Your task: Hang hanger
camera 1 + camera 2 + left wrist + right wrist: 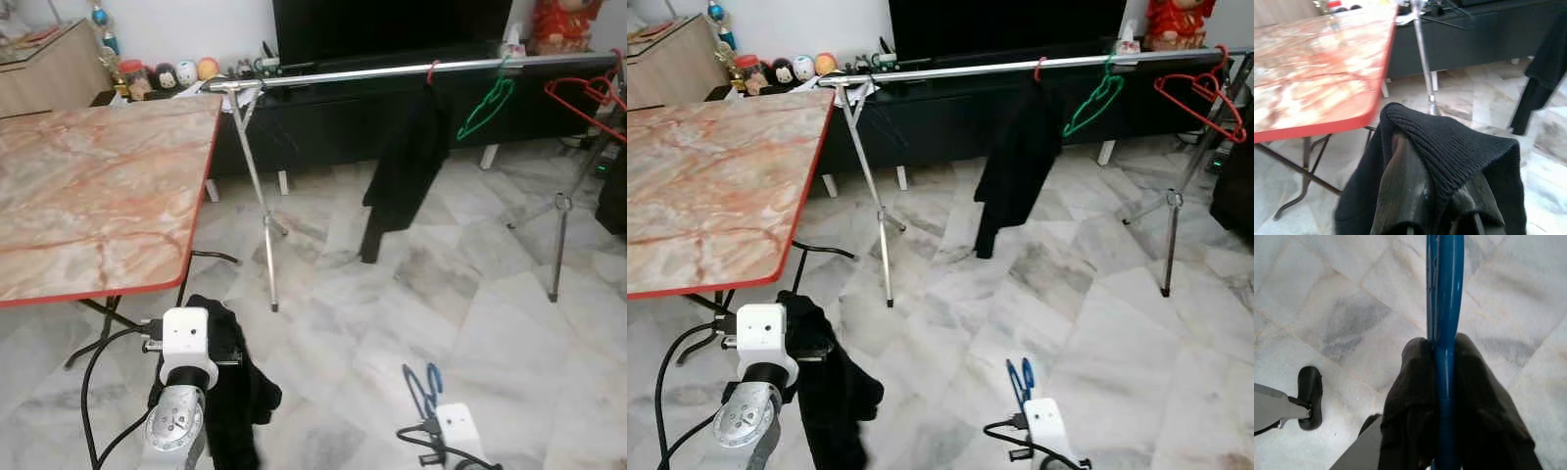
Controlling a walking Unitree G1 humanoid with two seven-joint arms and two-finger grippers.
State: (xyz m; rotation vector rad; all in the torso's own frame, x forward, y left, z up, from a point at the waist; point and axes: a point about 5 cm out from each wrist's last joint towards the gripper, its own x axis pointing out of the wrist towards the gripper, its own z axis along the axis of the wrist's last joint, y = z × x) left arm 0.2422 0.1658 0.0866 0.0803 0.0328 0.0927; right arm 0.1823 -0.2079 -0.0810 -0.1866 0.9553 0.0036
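Lower left of the head view, the left gripper (1440, 196) is largely hidden under a black knit garment (230, 387) draped over its fingers; clamped or not, I cannot tell. Lower centre, the right gripper (1442, 352) is clamped on a blue hanger (423, 389), partly cut off. Open marble floor (392, 294) lies before the rail (392, 70).

I am holding both arms low in front of the body, the left wrist pointing forward, the right mostly downward. The left pincer (1442, 196) is sitting at the lower left, its 2 black fingers (1400, 196) closed inside a fold of black knitted garment (1459, 147) that is draping over them and hanging down beside the silver wrist. The right pincer (1444, 382) is sitting at the lower right, its 2 fingers (1413, 396) pressing from both sides on the blue hanger (1444, 289), which is sticking out ahead of the fingertips.
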